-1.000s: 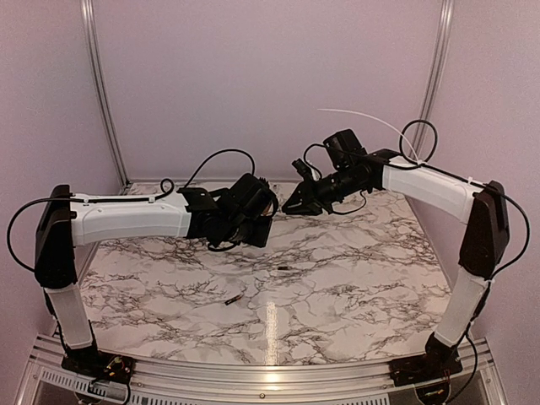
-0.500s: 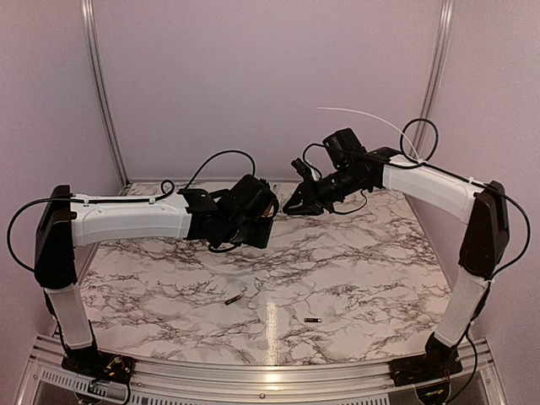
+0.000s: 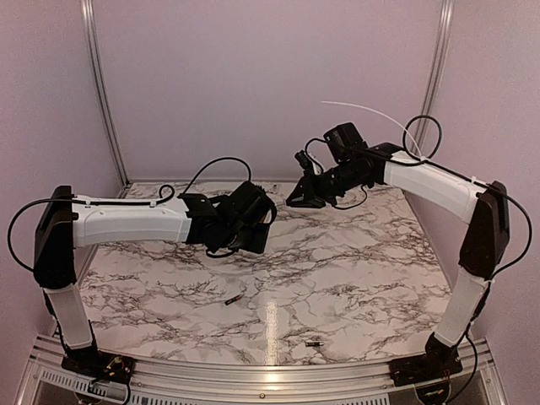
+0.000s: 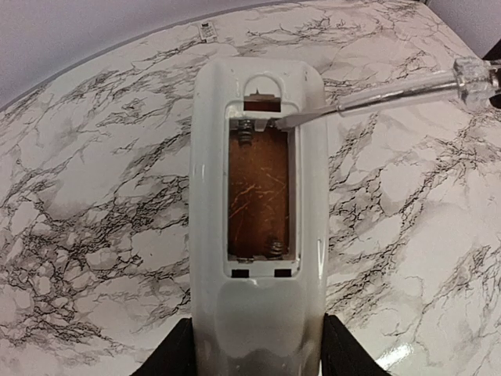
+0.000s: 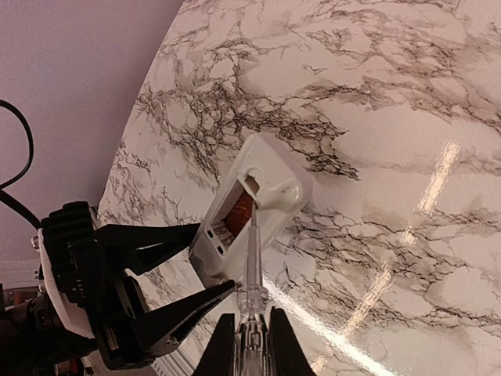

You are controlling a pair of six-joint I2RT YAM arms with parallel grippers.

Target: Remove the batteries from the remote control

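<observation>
Left hand (image 4: pixel 257 348): closed on the lower end of the remote control (image 4: pixel 207 196), one finger on each long side, holding it above the surface (image 3: pixel 354 270) with its back up.
Right hand (image 5: pixel 252 345): closed on the clear handle of a screwdriver (image 4: pixel 391 98). The shaft comes in from 2 o'clock in the left wrist view, and its tip rests at the 12 o'clock end of the compartment (image 4: pixel 258 196).
Compartment: open, no cover on it. The brown floor and the springs (image 4: pixel 246 133) are bare, and no cell is inside.
Batteries (image 3: pixel 234 299): both are out and lying on the surface. One is at about 6 o'clock below the left hand in the top view. The second battery (image 3: pixel 314 343) is towards 5 o'clock, close to the near edge, and the two are well apart.
Progress: judged from the bare compartment, the unloading looks done. What is left is likely drawing the tool clear and setting the remote down.
Handling of the remote: probably light, stiff and hollow, with a glossy shell that could slide between the fingers. A grip across the long sides, clear of the open recess, suits it.
Handling of the batteries: small, hard, smooth and round. They will likely roll on the polished surface, and the one near the edge could go over it.
Risk: the tool tip could catch the spring or scratch the shell as it leaves.
</observation>
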